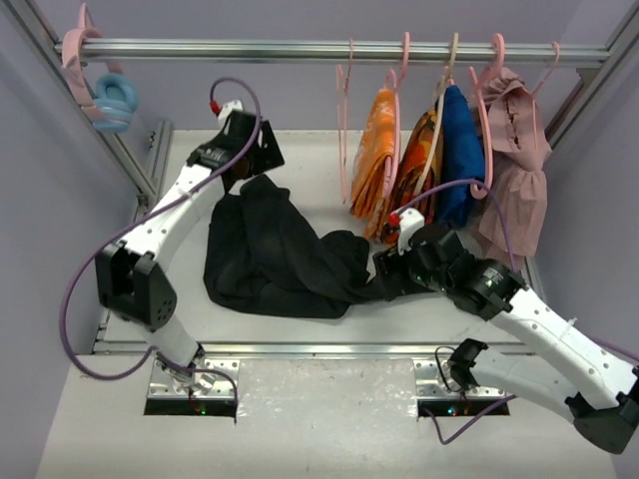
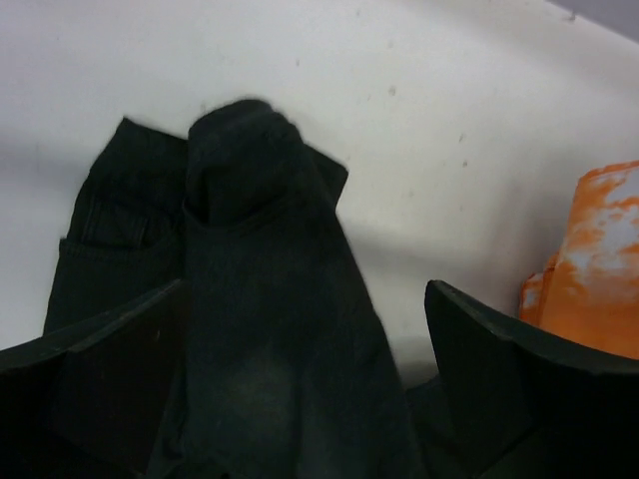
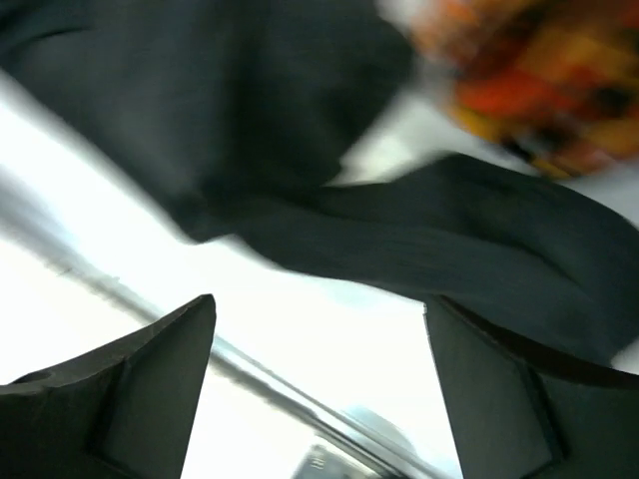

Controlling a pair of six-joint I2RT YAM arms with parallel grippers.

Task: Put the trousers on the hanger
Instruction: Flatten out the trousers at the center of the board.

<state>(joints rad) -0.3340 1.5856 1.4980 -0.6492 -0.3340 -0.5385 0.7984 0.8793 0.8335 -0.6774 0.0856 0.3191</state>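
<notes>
White table (image 1: 300,170) under a metal rail (image 1: 300,47) at the far side. trousers (image 1: 270,249) lie in a crumpled heap on the table, left of centre, waist end toward the back, one leg trailing off to the right. My left fingers (image 2: 100,389) hang over the waist end, spread wide, cloth below them but nothing pinched. My right fingers (image 3: 130,389) are at the trailing leg, also apart, holding nothing. I'd guess I sit at the two ends so I can take the garment by both. hanger (image 1: 341,140) is pale pink, bare, hooked on the rail just left of the orange cloths (image 1: 379,170) and blue garment (image 1: 461,150), well apart from the trousers. Nothing is on it yet, so the draping remains
</notes>
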